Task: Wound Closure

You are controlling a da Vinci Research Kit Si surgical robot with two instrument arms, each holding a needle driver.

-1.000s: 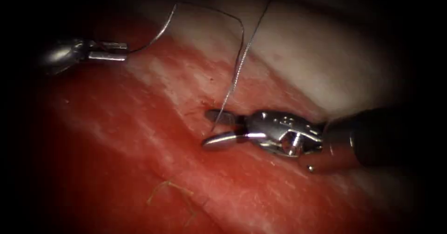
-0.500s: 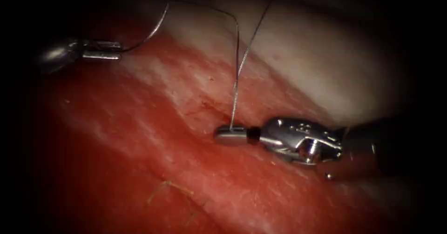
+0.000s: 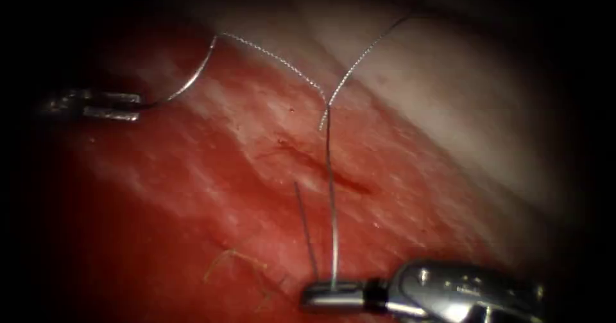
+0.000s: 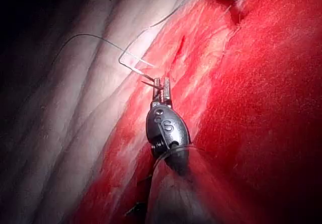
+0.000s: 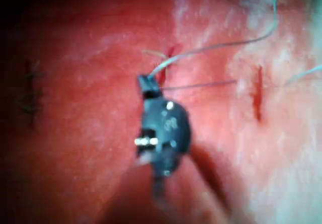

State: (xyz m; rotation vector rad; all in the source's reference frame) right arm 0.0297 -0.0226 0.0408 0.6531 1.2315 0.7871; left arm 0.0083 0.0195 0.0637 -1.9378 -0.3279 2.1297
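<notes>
Left fingers [image 3: 112, 96] clench the stiff, slippery needle [image 3: 192, 78] at its thread-free end, clear of the tissue [image 3: 192, 188]; right fingers [image 3: 333, 292] pinch the limp, light thread [image 3: 330, 201].

Curved needle [image 3: 186, 85] in left tool [image 3: 112, 105]; thread [image 3: 330, 220] in right tool [image 3: 333, 294].

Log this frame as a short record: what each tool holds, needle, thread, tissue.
left tool: jaws shut on the needle at one end of its curve
right tool: jaws shut on the thread
needle: clear of the tissue, left of the cut
thread: runs from the needle's far end to a crossing above the cut, then straight to the right tool's jaws; another strand runs off up right
tissue: red fluid on its surface
</notes>
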